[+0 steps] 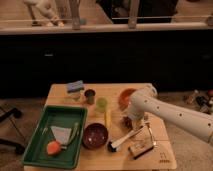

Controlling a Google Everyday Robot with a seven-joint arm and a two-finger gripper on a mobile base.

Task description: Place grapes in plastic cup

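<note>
The grapes (128, 121) are a small dark bunch on the wooden table, right of centre, partly hidden by the gripper. My gripper (134, 123) hangs from the white arm (170, 114) that comes in from the right, and it is down right at the grapes. The light green plastic cup (101, 103) stands upright near the table's middle, a short way left of the gripper and apart from it.
A dark grey-brown cup (90, 96) stands next to the green cup. There are also a blue sponge (75, 86), an orange bowl (125, 96), a maroon bowl (95, 135), a white-handled utensil (123, 141) and a wooden block (141, 148). A green tray (37, 145) holds an orange fruit (53, 148).
</note>
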